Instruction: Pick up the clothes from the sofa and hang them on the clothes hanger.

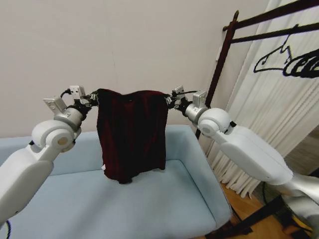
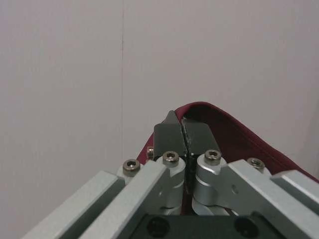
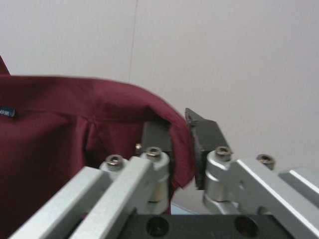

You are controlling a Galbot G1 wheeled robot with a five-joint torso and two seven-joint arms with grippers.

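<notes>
A dark red shirt (image 1: 132, 134) hangs spread in the air above the pale blue sofa (image 1: 149, 204), held by its two top corners. My left gripper (image 1: 94, 98) is shut on the shirt's left top corner; in the left wrist view its black pads (image 2: 172, 139) are pressed together on the red cloth (image 2: 234, 134). At the opposite top corner my right gripper (image 1: 168, 98) is opening on the shirt, and the red fabric (image 3: 60, 129) folds between its pads (image 3: 204, 139). The dark wooden clothes rack (image 1: 234, 35) stands at the right, with a black hanger (image 1: 289, 59) on its rail.
A plain wall stands close behind the shirt. White curtains (image 1: 269, 114) hang behind the rack at the right. The rack's foot (image 1: 249, 219) rests on the wooden floor beside the sofa's right end.
</notes>
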